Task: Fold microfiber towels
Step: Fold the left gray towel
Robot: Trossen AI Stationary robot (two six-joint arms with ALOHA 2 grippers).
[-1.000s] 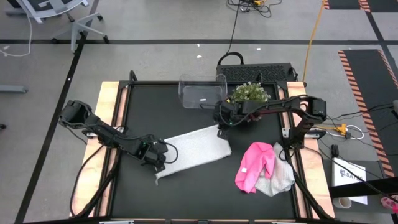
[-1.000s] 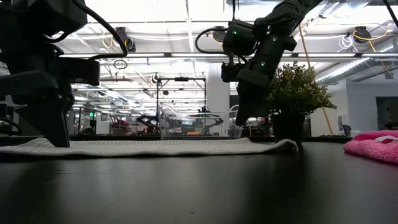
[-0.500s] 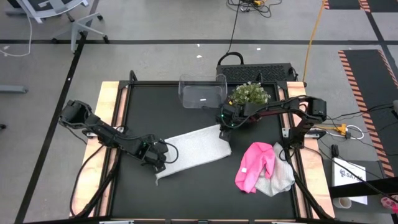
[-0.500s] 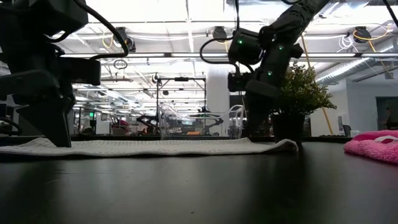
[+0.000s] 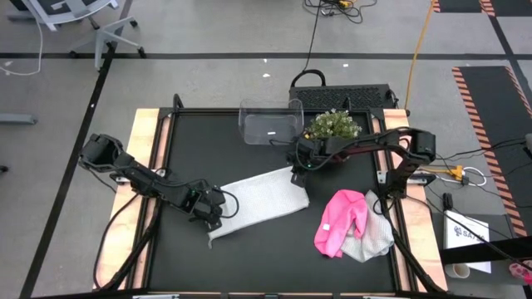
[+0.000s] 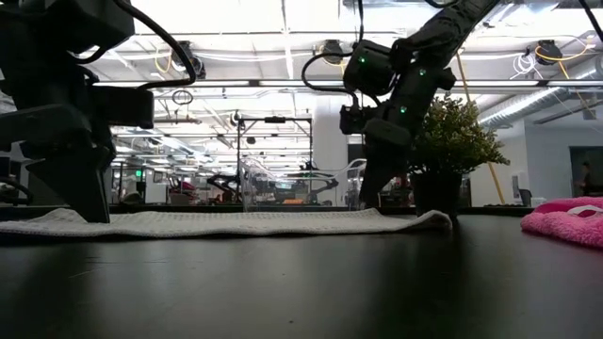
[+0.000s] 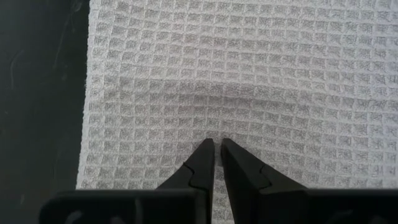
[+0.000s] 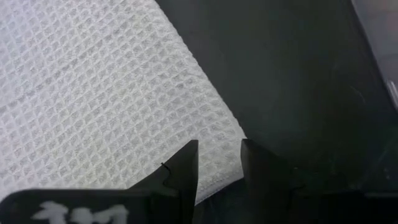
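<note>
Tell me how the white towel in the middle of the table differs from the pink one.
The white towel lies flat, folded in half lengthwise; the pink towel sits crumpled in a heap. Both grippers are at the white towel, the left gripper at one end and the right gripper at the opposite corner, while nothing touches the pink one. The pink towel rests partly on another pale towel; the white one lies alone.

Grey floor (image 5: pixel 208 33) with black tape lines, office chair (image 5: pixel 75 21), striped hazard mat (image 5: pixel 490 108); ceiling strip lights (image 6: pixel 283 24).
</note>
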